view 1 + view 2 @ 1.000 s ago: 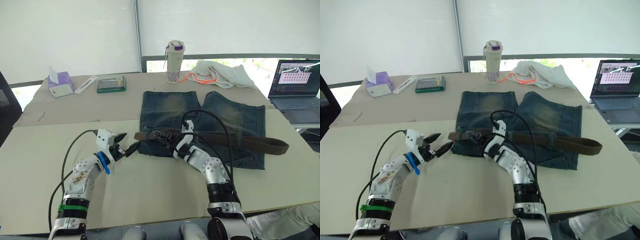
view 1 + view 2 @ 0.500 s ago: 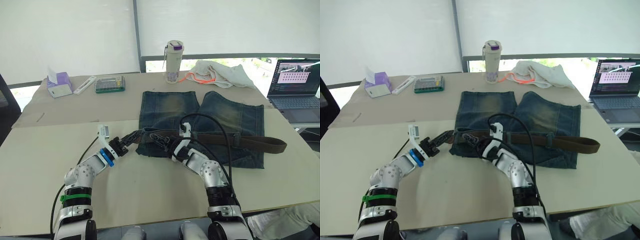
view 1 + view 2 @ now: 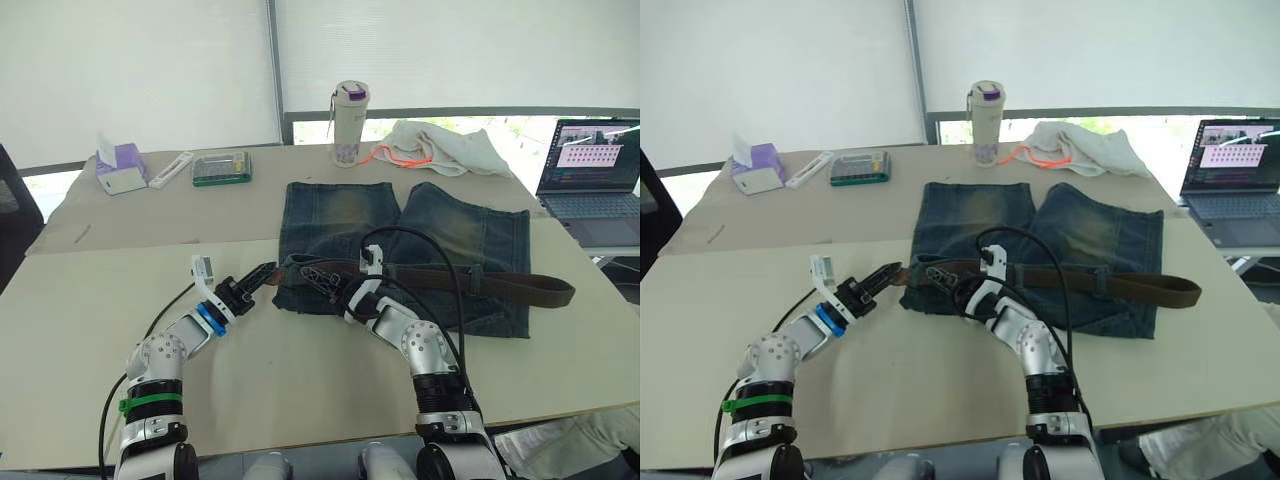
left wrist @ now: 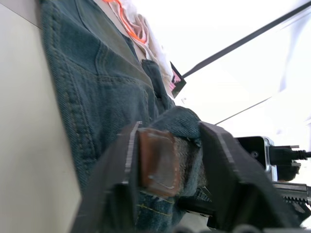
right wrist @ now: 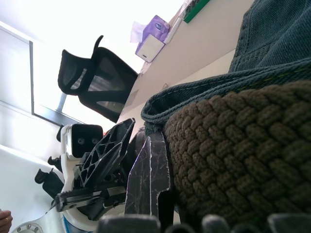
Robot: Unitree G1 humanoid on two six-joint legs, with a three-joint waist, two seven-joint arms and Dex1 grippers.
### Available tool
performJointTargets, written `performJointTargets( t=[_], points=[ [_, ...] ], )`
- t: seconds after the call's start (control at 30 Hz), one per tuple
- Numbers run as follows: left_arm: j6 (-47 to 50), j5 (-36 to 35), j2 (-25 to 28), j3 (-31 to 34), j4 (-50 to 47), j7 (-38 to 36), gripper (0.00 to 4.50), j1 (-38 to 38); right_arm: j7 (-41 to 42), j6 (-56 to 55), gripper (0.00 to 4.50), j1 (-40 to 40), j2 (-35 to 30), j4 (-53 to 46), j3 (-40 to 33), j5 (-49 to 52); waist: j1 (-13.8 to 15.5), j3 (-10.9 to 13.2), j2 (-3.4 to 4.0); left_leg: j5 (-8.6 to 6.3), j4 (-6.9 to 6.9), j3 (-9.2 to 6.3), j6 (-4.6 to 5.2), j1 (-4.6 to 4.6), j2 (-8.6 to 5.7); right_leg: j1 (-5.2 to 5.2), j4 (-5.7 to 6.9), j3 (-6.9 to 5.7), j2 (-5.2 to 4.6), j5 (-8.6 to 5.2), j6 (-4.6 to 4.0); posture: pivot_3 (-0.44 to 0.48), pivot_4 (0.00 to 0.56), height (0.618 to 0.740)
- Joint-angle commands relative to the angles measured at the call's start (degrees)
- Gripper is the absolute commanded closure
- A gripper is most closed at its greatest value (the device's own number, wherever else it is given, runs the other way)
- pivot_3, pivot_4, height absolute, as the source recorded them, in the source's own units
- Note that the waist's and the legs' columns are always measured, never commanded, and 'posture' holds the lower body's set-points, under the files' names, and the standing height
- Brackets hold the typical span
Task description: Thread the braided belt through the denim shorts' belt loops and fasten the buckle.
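So we're in the threading stage. The denim shorts (image 3: 400, 250) lie flat on the table (image 3: 80, 330), waistband toward the robot, and the braided belt (image 3: 500, 281) runs across the waistband with its long tail hanging out past the shorts' right edge. The other end of the strap sits at the left corner of the waistband, which is where both arms are working.

The left gripper (image 3: 258, 278) has its jaws spread apart on either side of that corner. In the left wrist view you can see the belt's brown leather end tab (image 4: 158, 161) poking out of a fold of denim right between the two black fingers (image 4: 116, 170), not pinched yet as far as I can tell. The right gripper (image 3: 325, 280) is just beside it on the waistband. Its wrist view is jammed up against the braided weave, with a black finger (image 5: 151, 170) alongside the strap, but I honestly can't tell if it's clamped or just resting there.

The buckle isn't something I can pick out from here.

My guess at the next move: left jaws close on the tab and draw it leftward while the right feeds the strap along. The trick is catching only leather, not denim too.
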Motion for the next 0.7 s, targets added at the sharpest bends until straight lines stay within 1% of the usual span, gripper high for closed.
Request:
performJointTargets(
  t=[0.03,0.07,0.13,0.17,0.23,0.3,0.37,0.4,0.43,0.47,0.5,0.6,0.7],
  points=[
    [-0.3,-1.4,-0.2,0.1,-3.5,-0.4,4.31,1.0,-0.2,-0.9,4.50,-0.3,0.2,-0.7,0.1,-0.1,0.0,0.0,0.00,0.00,0.00,0.00,0.00,0.00,0.00,0.00,0.00,0.00,0.00,0.00,0.00,0.000,0.150,0.740],
    [-0.3,-1.3,-0.3,-0.1,-3.8,-0.4,4.41,1.2,-0.3,-0.9,4.50,-0.3,0.3,-0.7,0.0,-0.2,0.0,0.0,0.00,0.00,0.00,0.00,-0.01,0.00,0.00,0.00,-0.01,0.00,0.00,0.00,0.00,0.000,0.150,0.740],
    [-0.5,-0.8,-0.5,-0.5,-4.1,-0.5,4.50,1.4,-0.1,-1.8,3.68,-0.3,0.0,-0.8,0.4,-1.1,0.0,0.0,0.00,-0.01,0.00,0.00,-0.01,0.00,0.00,0.00,-0.01,0.00,0.00,0.00,0.00,0.000,0.150,0.740],
    [-0.6,-0.6,-0.5,-0.6,-4.2,-0.5,4.50,1.5,-0.5,-3.7,3.37,-0.3,0.0,-0.8,0.6,-2.6,0.0,0.0,0.00,-0.01,0.00,0.00,-0.01,0.00,0.00,0.00,-0.02,0.00,0.00,0.00,0.00,0.000,0.150,0.740],
    [-1.4,-0.2,-0.7,-0.4,-3.7,0.1,4.50,1.1,1.2,-3.2,2.67,0.2,-1.2,-2.1,0.8,-2.4,0.1,0.0,0.00,-0.01,0.00,0.01,-0.01,0.00,-0.01,0.00,-0.02,0.00,-0.01,0.00,0.00,0.000,0.150,0.740],
    [-1.3,-0.2,-0.3,0.6,-2.1,1.5,4.50,0.2,3.8,-1.7,1.98,2.6,-5.0,-6.8,2.5,-2.5,0.3,0.0,0.00,-0.01,0.01,0.01,-0.02,-0.01,-0.02,0.02,-0.06,-0.01,-0.02,0.00,0.00,0.000,0.150,0.740],
    [-3.2,2.0,1.0,0.6,-1.1,2.4,4.50,-0.3,6.1,-1.1,1.36,5.4,-11.0,-12.8,4.9,-4.3,0.5,0.0,0.00,-0.02,0.02,0.02,-0.04,-0.04,-0.04,0.05,-0.11,-0.02,-0.04,0.00,0.00,0.000,0.150,0.740],
    [-4.8,3.5,2.1,0.3,-0.9,2.5,4.50,-0.5,7.7,-0.2,0.95,7.0,-14.4,-16.6,4.7,-3.4,0.4,0.0,0.00,-0.02,0.03,0.02,-0.04,-0.06,-0.09,0.04,-0.12,-0.03,-0.07,0.00,0.01,0.000,0.150,0.740],
    [-5.9,4.6,2.8,0.2,-0.8,2.6,4.50,-0.6,8.8,0.4,0.65,8.1,-16.7,-19.2,4.4,-2.6,0.5,0.0,-0.01,-0.02,0.04,0.07,-0.05,-0.05,-0.08,0.06,-0.15,-0.01,-0.07,0.00,0.02,0.000,0.150,0.740],
    [-6.7,5.2,3.5,0.4,-0.6,3.0,4.50,-0.8,9.9,1.6,0.26,9.4,-19.5,-22.4,2.7,-0.4,0.5,0.0,-0.03,-0.02,0.04,0.09,-0.06,-0.08,-0.11,0.06,-0.17,-0.02,-0.09,0.00,0.02,0.000,0.150,0.740],
    [-7.3,5.6,4.1,0.6,-0.4,3.3,4.50,-1.1,10.6,2.4,0.02,10.3,-21.3,-24.6,1.5,1.3,0.4,0.0,-0.05,-0.03,0.05,0.12,-0.06,-0.06,-0.09,0.09,-0.19,-0.02,-0.07,0.00,0.02,0.000,0.150,0.740],
    [-10.4,8.6,5.8,-0.2,-0.5,3.6,4.50,-1.2,13.6,0.9,0.02,13.5,-28.7,-28.8,-3.3,2.5,0.4,0.1,-0.08,-0.03,0.03,0.17,-0.06,-0.05,-0.05,0.14,-0.21,-0.08,-0.03,-0.02,0.04,0.000,0.150,0.740],
    [-12.9,11.3,7.7,-0.7,-1.7,3.8,4.50,-1.0,14.3,-2.0,0.02,17.7,-39.8,-25.1,-12.6,-2.1,0.7,0.1,-0.14,-0.03,0.04,0.28,-0.06,-0.04,-0.06,0.22,-0.27,-0.13,-0.04,-0.03,0.06,0.000,0.150,0.740]
  ],
)
